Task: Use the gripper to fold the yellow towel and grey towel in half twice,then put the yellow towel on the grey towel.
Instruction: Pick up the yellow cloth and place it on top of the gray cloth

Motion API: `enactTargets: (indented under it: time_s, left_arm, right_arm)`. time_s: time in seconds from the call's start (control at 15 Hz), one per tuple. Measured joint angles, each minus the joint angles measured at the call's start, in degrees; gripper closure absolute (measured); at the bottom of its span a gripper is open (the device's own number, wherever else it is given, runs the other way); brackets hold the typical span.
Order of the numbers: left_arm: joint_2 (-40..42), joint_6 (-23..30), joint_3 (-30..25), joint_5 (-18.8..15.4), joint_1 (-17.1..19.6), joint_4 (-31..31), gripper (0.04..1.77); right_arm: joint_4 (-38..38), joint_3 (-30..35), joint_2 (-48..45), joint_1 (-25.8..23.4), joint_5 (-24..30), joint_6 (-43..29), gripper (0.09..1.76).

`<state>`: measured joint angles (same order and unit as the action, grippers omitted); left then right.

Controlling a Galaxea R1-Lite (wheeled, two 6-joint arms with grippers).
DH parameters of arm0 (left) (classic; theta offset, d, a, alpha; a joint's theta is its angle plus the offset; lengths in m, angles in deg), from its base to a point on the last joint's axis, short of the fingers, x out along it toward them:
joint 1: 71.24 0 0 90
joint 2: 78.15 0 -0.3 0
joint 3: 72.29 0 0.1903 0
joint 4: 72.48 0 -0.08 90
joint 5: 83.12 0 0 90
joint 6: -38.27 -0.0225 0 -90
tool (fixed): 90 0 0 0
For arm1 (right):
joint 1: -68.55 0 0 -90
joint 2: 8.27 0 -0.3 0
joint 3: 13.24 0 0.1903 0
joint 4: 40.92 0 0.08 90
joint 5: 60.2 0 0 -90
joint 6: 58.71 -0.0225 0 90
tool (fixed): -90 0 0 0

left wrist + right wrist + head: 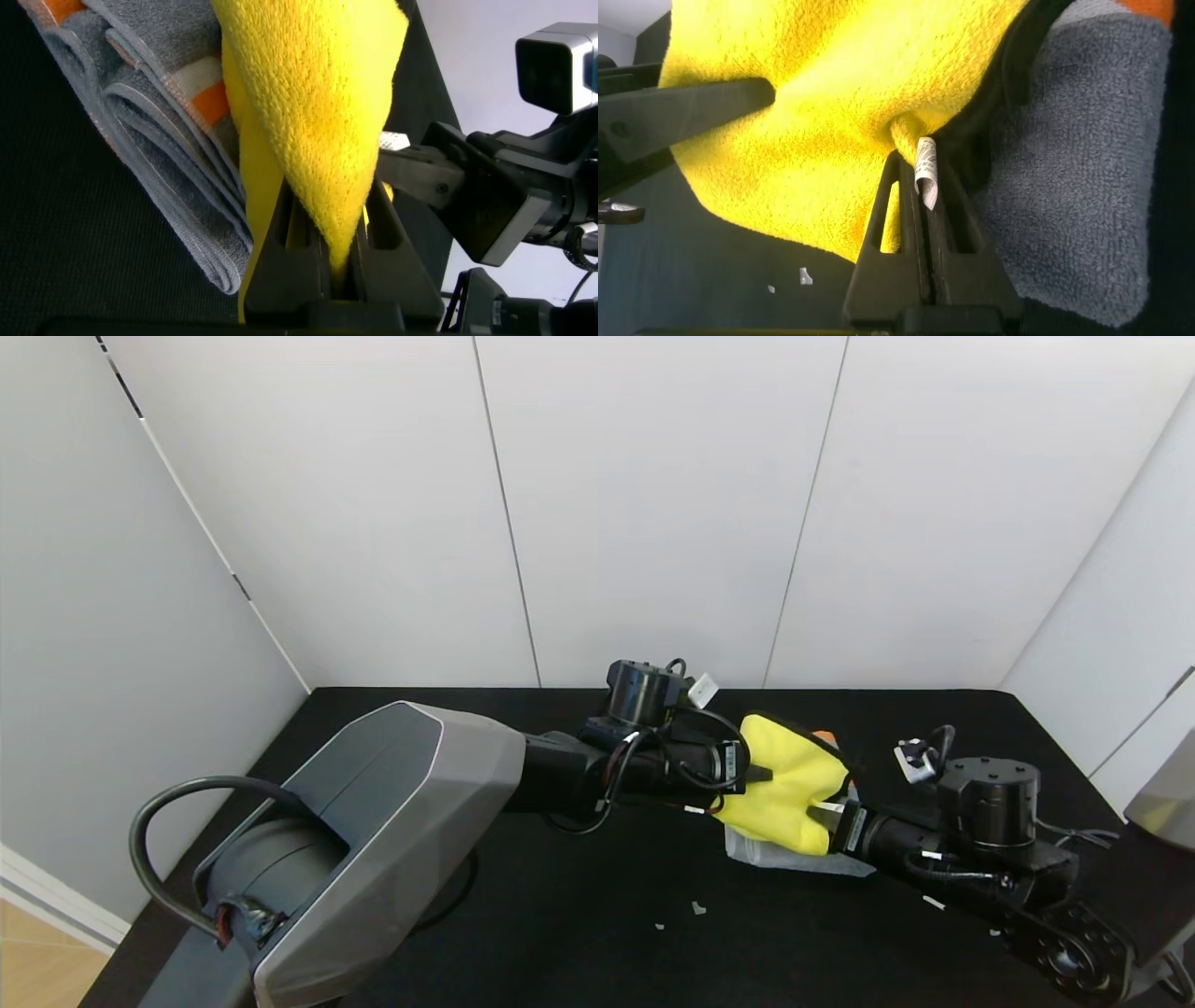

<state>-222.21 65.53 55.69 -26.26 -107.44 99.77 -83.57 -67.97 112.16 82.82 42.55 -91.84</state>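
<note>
Right now both grippers are clamped on the yellow towel (782, 793), which hangs slack between them above the black table (560, 915). The left gripper (764, 773) reaches in from the towel's left side, its fingers (280, 229) pressed together on a pinched fold of the yellow pile; in the left wrist view the cloth rises straight out of the closed jaws. The right gripper (822, 816) comes in from the opposite side and slightly nearer the robot, its jaws likewise shut on a bunched edge of the yellow towel, with the small white tag (925, 171) caught right at the fingertips. The two grippers sit near each other, with only the sagging towel between them.

Directly beneath the held towel, and just below both grippers, lies the grey towel (789, 857), folded into a thick stack on the table. Its layered pale hems and orange shapes (211, 96) show beside the left gripper, apart from its fingers. From the right wrist view the grey pile spreads out under and beyond the yellow towel's dark trim. A few small white scraps (697, 908) lie on the table nearer the robot.
</note>
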Motion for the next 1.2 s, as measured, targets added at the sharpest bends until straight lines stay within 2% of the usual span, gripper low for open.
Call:
enactTargets:
  time_s: [0.6, 0.67, 0.73, 0.87, 1.0, 1.2]
  left_arm:
    - [-0.3, -0.5, 1.8, -0.1, -0.1, -3.9, 1.62]
    - [-0.3, -0.6, 1.8, -0.1, -0.1, -3.9, 1.62]
    - [-0.3, -0.9, 1.8, -0.1, -0.1, -3.9, 1.41]
    - [-0.3, -0.9, 1.8, -0.1, -0.1, -3.9, 1.13]
    - [-0.4, -0.9, 1.8, -0.1, -0.1, -3.9, 0.89]
    - [-0.4, -0.8, 1.7, 0.0, 0.1, -3.9, 0.64]
  right_arm:
    - [-0.4, -1.2, 0.7, -0.7, 0.0, -0.1, 1.71]
    - [-1.2, -1.2, 0.8, -0.7, 0.1, -0.1, 1.56]
    - [-1.6, -1.0, 0.8, -0.8, 0.1, -0.1, 1.39]
    - [-1.8, -1.0, 0.9, -0.7, 0.0, -0.1, 1.11]
    - [-1.8, -0.9, 0.9, -0.7, -0.1, -0.2, 0.89]
    - [-1.8, -0.6, 0.9, -0.8, -0.3, -0.2, 0.65]
